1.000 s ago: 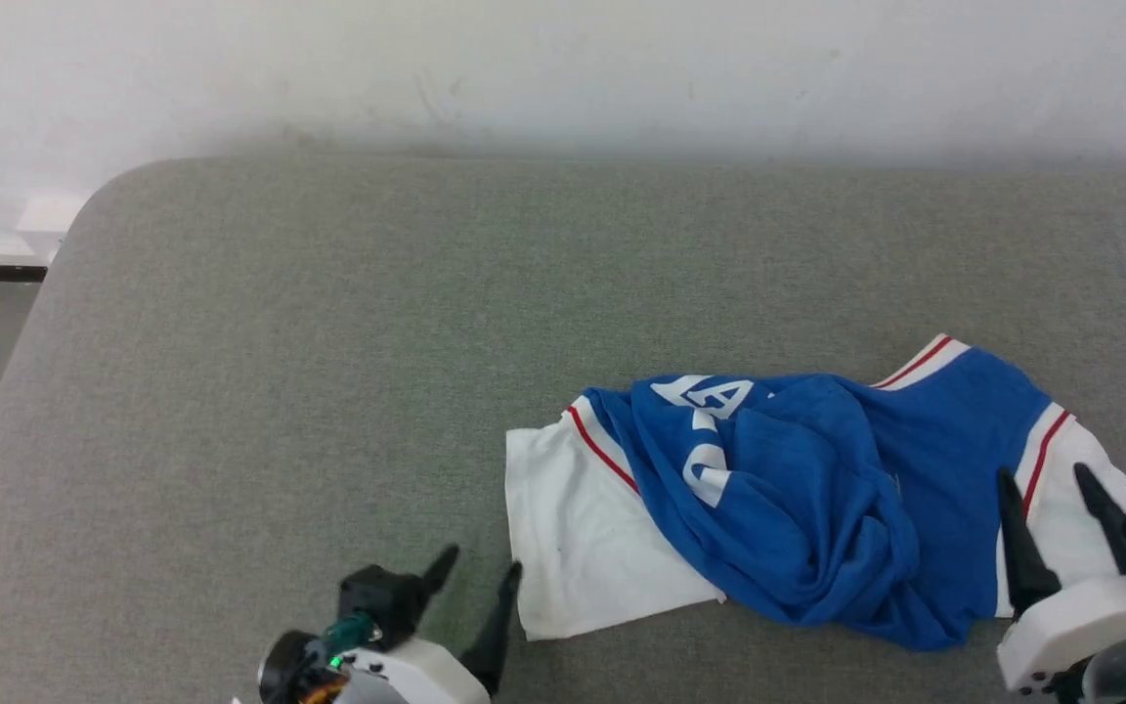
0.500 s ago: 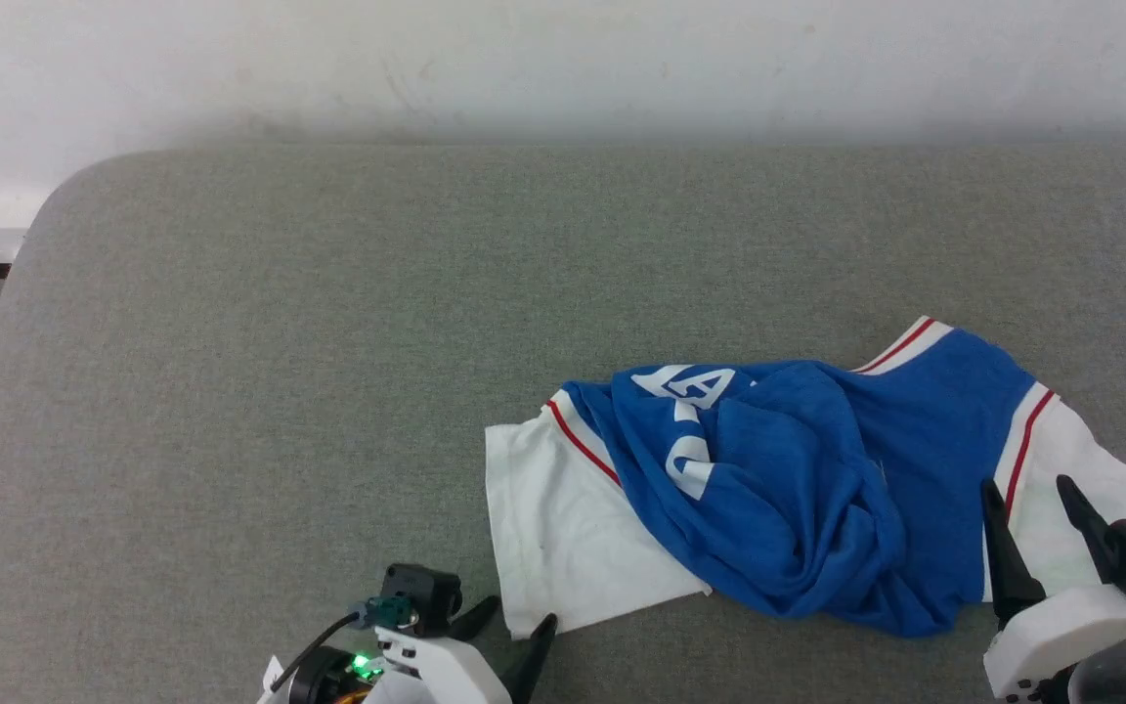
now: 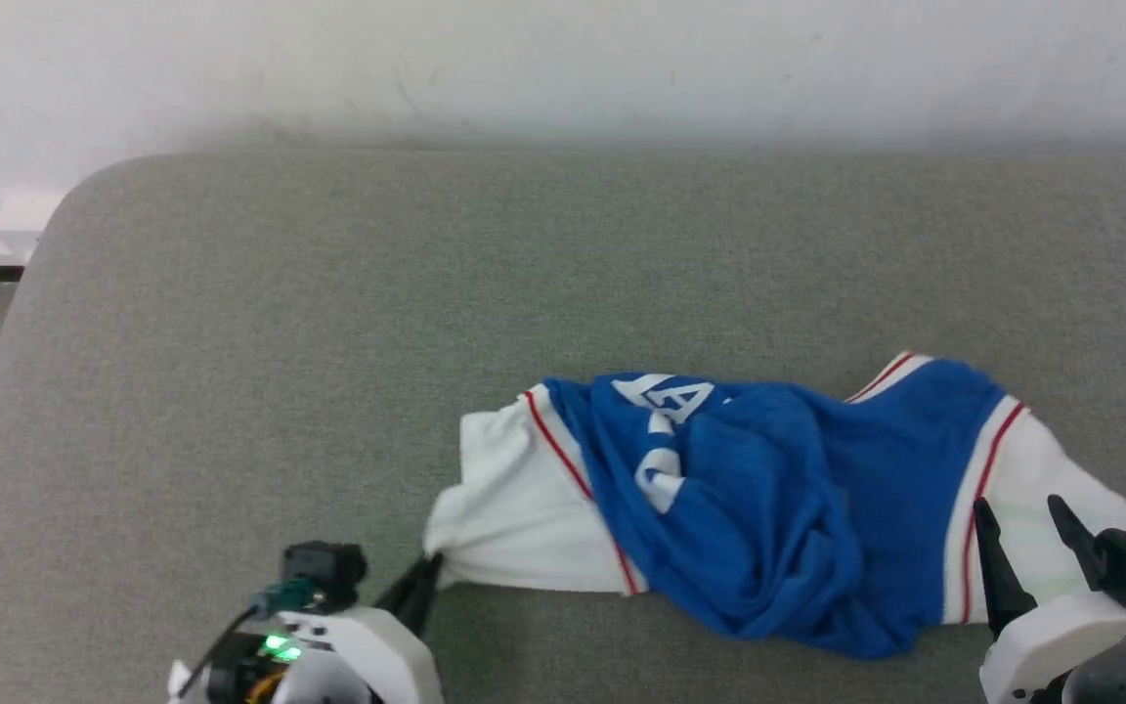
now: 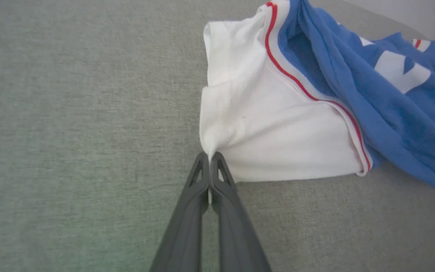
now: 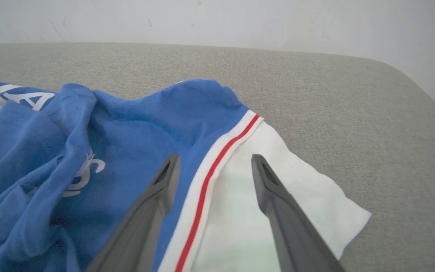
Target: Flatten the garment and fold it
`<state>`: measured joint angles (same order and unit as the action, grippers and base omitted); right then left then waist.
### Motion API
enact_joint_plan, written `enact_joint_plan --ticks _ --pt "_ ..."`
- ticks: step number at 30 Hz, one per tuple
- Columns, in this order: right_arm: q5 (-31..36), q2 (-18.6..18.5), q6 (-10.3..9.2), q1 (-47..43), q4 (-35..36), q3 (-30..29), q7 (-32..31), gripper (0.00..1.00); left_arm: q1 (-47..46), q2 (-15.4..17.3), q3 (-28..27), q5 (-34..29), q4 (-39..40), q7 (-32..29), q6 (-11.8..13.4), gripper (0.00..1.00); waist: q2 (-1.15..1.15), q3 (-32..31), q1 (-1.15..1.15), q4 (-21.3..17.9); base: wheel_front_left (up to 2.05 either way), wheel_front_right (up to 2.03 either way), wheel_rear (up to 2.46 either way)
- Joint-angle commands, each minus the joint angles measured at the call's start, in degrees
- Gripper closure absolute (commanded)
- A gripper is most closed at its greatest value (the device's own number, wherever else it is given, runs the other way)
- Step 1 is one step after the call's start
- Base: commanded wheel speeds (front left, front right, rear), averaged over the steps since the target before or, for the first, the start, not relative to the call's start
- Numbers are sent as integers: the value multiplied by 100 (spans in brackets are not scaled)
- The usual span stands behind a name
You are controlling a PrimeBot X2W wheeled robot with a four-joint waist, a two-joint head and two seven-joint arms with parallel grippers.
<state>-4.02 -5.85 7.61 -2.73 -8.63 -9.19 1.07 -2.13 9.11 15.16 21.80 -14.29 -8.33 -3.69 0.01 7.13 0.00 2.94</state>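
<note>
Fingers (image 4: 191, 204) of our left gripper (image 4: 210, 156) are pressed together, pinching a white sleeve corner of the garment (image 3: 768, 508). Our right gripper (image 5: 215, 155) holds its fingers spread over the other sleeve. We see the garment crumpled on the grey cushion (image 3: 328, 342), near its front edge.
</note>
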Motion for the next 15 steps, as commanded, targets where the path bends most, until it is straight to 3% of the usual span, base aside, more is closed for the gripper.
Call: enact_joint_plan --ticks 1,7,15 --pt "2 -8 -12 -36 -19 1 -28 0 61 79 -101 35 27 99 76 100 -1 -58 0 57 0 0 0" --pt "0 -36 -12 -132 -208 -42 -417 0 72 209 -360 101 116 427 176 100 -1 -114 0 128 0 0 0" --pt "204 -355 -12 118 -228 -820 -1611 0 21 233 -309 74 333 557 170 100 -1 15 0 220 0 0 0"
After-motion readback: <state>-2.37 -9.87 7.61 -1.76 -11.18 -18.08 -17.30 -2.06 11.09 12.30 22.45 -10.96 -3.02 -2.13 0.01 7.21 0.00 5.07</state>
